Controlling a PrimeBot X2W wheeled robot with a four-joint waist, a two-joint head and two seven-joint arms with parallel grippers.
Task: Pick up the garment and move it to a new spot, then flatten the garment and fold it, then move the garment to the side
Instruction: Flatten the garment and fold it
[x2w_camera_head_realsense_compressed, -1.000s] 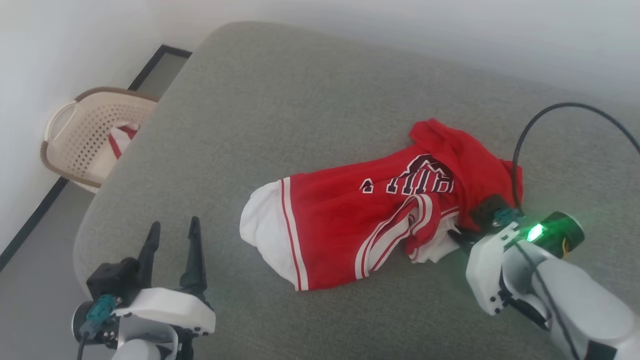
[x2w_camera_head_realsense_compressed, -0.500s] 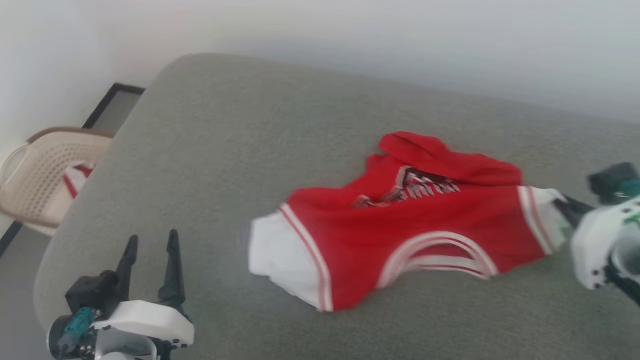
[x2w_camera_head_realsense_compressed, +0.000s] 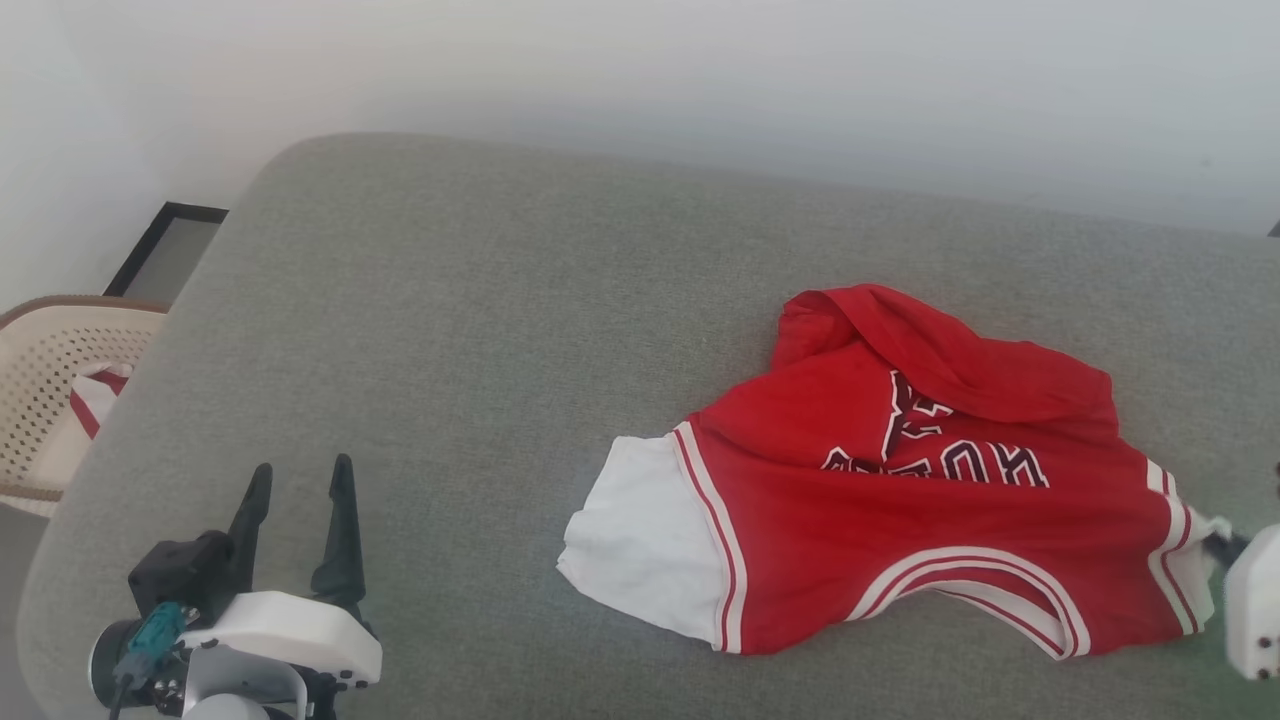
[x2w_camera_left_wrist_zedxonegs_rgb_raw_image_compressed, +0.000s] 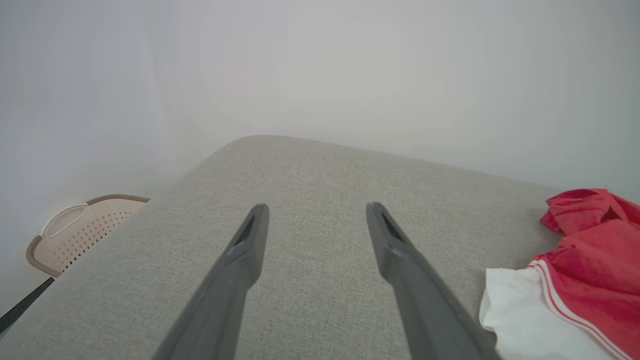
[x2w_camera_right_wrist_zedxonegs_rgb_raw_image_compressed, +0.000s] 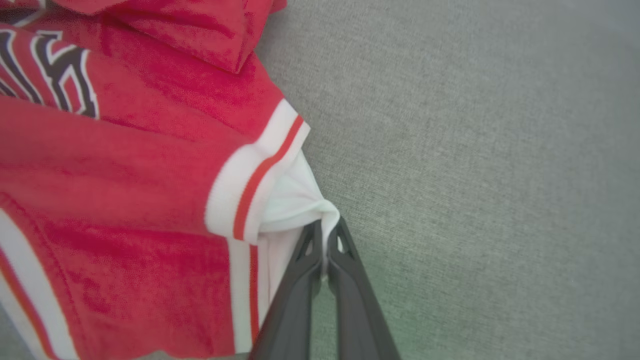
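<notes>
- Right fingers (x2w_camera_right_wrist_zedxonegs_rgb_raw_image_compressed: 300, 285) are clenched on the white sleeve tip of the shirt (x2w_camera_head_realsense_compressed: 900, 540).
- The shirt lies on the right of the cushion (x2w_camera_head_realsense_compressed: 450, 300), long axis left to right.
- Left fingers (x2w_camera_head_realsense_compressed: 340, 530) are spread and empty, well left of it, nearer its free white sleeve.

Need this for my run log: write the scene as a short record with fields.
garment: red, white sleeves, rumpled on the cushion
right gripper: shut on the garment's white sleeve edge
left gripper: open, empty, apart from the garment
basket: off the cushion's left end, striped cloth inside
</notes>
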